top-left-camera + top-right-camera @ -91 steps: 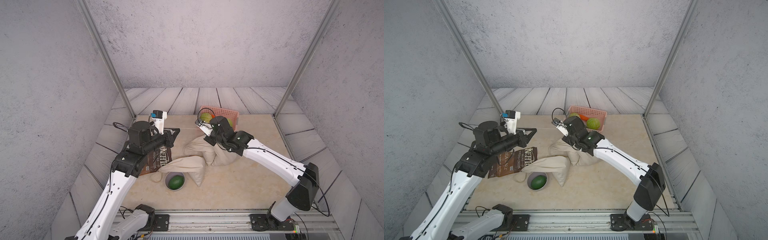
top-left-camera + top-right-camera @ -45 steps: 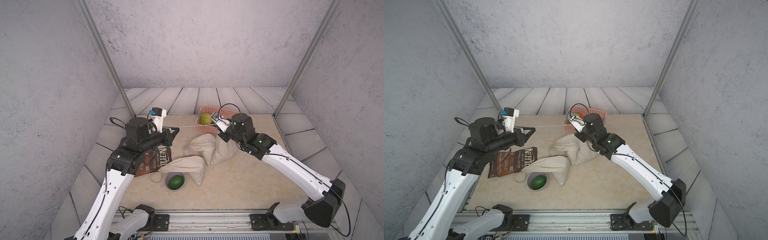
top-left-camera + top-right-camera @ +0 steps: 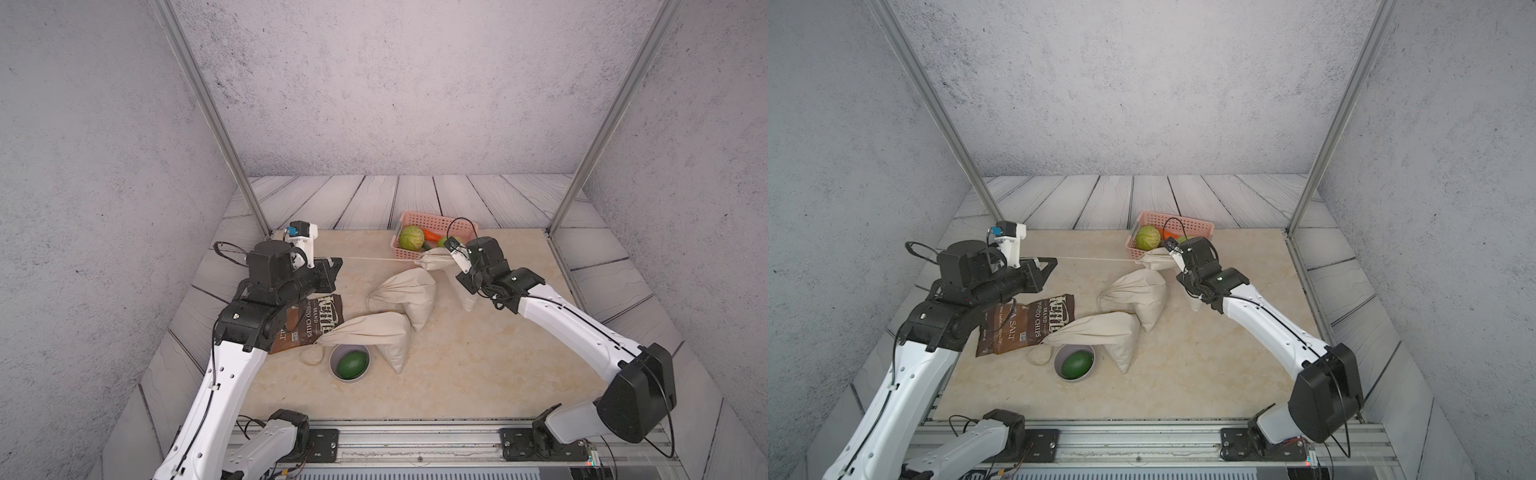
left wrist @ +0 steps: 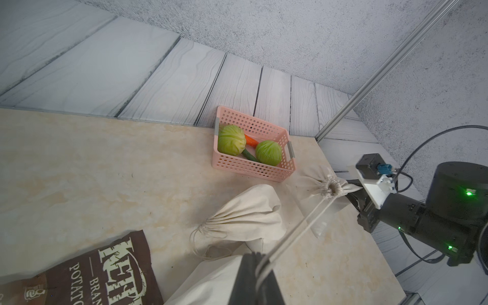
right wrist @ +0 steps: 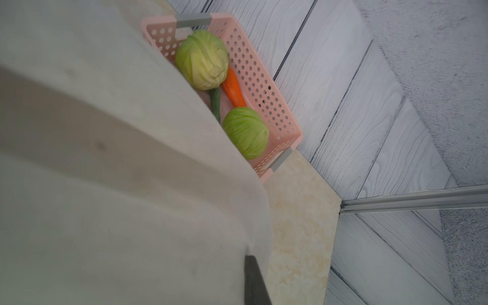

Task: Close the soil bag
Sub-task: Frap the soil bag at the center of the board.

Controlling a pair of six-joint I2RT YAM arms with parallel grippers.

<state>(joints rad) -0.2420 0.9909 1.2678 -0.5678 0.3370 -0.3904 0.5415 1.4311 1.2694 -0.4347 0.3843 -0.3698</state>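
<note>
Taking twelve as straight away from my base in the top views, the soil bag lay at three o'clock from my left gripper, well apart from it and just in front of the pink basket. Only the drawstring joined us. It ran taut and nearly level along the nine-to-three line, from my clenched left jaws to the bag's mouth.

My right gripper was the nearer one by far. It was pinched on the cloth just behind that mouth, on the three o'clock side, and it held the neck off the table. The right wrist view was filled with pale cloth, which fitted that grip.

The bag's long axis ran from the gathered mouth, facing nine o'clock, back toward roughly five o'clock, where the lower corner drooped beside my right forearm. So the mouth pointed straight down the string at my left gripper.

In the left wrist view the mouth was puckered into a small ring with a dark hole at its middle. I judged it nearly closed but not fully. Any further cinch would have to follow the same line, left toward nine and right anchoring or easing toward three. The two other sacks lay at about five o'clock from my left gripper, clear of the string.
</note>
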